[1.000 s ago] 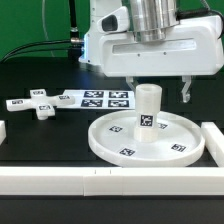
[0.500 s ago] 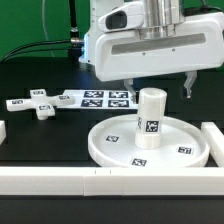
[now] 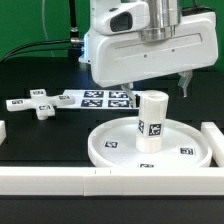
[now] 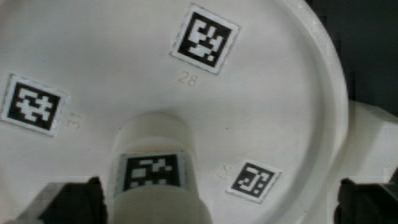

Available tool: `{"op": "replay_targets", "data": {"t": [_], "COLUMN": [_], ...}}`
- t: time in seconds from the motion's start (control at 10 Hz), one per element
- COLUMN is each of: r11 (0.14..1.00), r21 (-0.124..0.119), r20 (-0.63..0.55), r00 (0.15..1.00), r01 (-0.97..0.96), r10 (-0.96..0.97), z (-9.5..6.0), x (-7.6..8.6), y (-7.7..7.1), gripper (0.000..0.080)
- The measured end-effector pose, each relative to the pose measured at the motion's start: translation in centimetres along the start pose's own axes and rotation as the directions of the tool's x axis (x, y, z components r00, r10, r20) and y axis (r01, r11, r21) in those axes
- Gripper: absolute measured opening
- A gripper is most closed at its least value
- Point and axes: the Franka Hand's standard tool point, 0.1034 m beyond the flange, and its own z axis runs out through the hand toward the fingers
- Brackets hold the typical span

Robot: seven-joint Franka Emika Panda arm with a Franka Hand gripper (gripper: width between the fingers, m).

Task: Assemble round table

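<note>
white tagged post [image 3: 151,122], upright on rimmed disc [image 3: 120,128]

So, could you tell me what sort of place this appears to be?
Probably a robotics lab bench: black table, green backdrop, a marker board, and tag-covered white kit parts such as the round disc.

A matte black tabletop [image 3: 40,145] spreads out under everything; a thin flat white marker board [image 3: 100,98] printed with black square tags lies on it toward the back; a long white border bar [image 3: 90,183] runs along the front edge; a second white bar [image 3: 213,140] sits at the exterior view's right; behind hangs a green backdrop [image 3: 30,22], crossed by a thin dark cable [image 3: 35,48].
</note>
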Motion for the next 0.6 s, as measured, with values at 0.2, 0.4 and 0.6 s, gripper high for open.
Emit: {"op": "replay_targets", "data": {"t": [0.2,0.4,0.6], "r11": [0.979,0.913,0.829], "r21": [-0.02,-0.036,-0.055], "r20": [0.008,0.017,0.027], "r00": [0.979,0.914,0.831], "r01": [0.204,0.406,0.557], "r10": [-0.204,-0.405,-0.556], "z": [0.1,0.3,-0.2], "x": [0.4,1.5,2.5], "y": [0.8,1.1,0.9], "gripper": [0.0649,0.0649,0.0649]}}
